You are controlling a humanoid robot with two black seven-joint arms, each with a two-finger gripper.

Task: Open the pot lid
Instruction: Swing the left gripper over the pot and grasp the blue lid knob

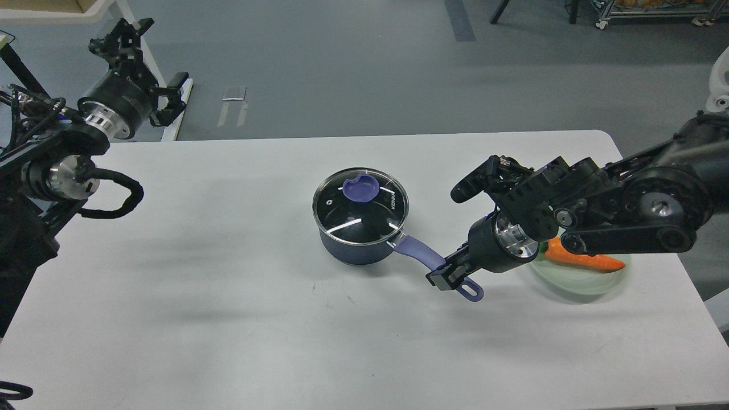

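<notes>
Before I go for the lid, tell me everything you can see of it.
The lid is a round disc of clear glass with a steel rim, sitting flat and closed on the dark navy pot. A flat purple knob sits on top, toward its far side. A small vent hole shows at the left and white lettering near the right rim. No gripper touches it.

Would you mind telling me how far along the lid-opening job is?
Nothing is finished: the lid sits on the pot. In hand: the right gripper is at the pot's handle. Left: the left gripper, far off, must reach and lift the lid.
</notes>
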